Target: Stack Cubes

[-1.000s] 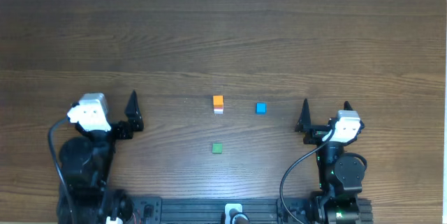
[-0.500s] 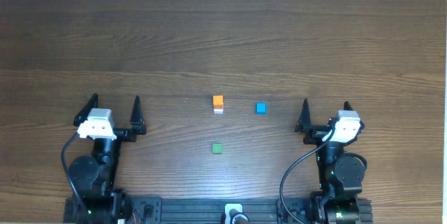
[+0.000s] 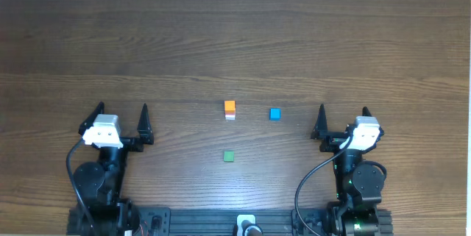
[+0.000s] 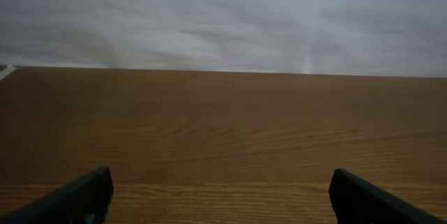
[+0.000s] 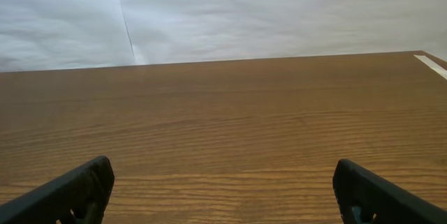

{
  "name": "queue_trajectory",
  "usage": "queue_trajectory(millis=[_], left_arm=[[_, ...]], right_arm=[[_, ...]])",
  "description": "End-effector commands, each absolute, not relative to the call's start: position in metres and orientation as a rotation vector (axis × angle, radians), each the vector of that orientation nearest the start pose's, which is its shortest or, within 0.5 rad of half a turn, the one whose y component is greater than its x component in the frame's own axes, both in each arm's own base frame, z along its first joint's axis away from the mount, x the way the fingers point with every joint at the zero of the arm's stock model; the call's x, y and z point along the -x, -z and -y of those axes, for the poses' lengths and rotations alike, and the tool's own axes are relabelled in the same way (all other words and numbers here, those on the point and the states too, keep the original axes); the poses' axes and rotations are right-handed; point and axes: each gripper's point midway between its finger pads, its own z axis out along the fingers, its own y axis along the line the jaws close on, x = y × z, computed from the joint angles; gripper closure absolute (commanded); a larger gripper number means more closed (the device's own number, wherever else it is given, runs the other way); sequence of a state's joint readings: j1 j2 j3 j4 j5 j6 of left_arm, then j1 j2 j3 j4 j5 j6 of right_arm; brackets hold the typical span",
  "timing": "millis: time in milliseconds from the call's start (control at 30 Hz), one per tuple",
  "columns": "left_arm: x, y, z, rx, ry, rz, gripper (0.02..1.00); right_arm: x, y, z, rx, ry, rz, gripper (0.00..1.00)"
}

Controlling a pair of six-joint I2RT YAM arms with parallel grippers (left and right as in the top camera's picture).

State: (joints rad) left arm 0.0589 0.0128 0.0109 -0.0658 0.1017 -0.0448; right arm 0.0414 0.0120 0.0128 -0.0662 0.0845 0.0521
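While my left gripper (image 3: 120, 112) and right gripper (image 3: 344, 112) gape empty, orange cube (image 3: 229, 106) tops white cube (image 3: 230, 117), blue cube (image 3: 274, 114) right of it.

Top camera looks down; wrist cameras skim the table (image 3: 235, 30), seemingly level.

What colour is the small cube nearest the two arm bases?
A small green cube; top view.

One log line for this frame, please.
left gripper open, empty | right gripper open, empty | orange cube on white cube | blue cube, green cube loose on table
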Motion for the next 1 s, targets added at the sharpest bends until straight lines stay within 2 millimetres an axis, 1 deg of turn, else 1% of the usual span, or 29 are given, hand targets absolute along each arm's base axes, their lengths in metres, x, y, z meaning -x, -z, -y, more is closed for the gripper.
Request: queue_trajectory(millis=[33,633,700,767,833,867,967,1000], left_arm=[[-0.246,-0.159,0.004,-0.011,0.068,-1.635,0.018],[-0.246,-0.159,0.004,-0.011,0.068,-1.635,0.018],[-0.246,-0.159,0.004,-0.011,0.068,-1.635,0.018],[-0.246,-0.159,0.004,-0.011,0.068,-1.635,0.018],[-0.246,-0.159,0.004,-0.011,0.068,-1.635,0.018],[-0.246,-0.159,0.004,-0.011,0.068,-1.635,0.018],[-0.246,-0.159,0.004,-0.011,0.068,-1.635,0.02],[-0.246,-0.159,0.004,-0.011,0.068,-1.635,0.02]], right_arm=[[-0.246,-0.158,0.004,-0.07,-0.005,-1.636,0.009],[-0.246,-0.159,0.004,-0.07,-0.004,-1.636,0.007],[-0.246,-0.161,0.004,-0.07,-0.008,-1.624,0.009],[-0.247,-0.165,0.001,-0.099,-0.057,-1.609,0.007],[-0.247,-0.171,-0.008,-0.144,-0.191,-1.583,0.007],[-0.247,-0.174,-0.013,-0.137,-0.228,-1.576,0.007],[-0.245,-0.187,-0.033,-0.052,-0.33,-1.577,0.007],[-0.243,-0.196,-0.047,0.011,-0.392,-1.589,0.007]])
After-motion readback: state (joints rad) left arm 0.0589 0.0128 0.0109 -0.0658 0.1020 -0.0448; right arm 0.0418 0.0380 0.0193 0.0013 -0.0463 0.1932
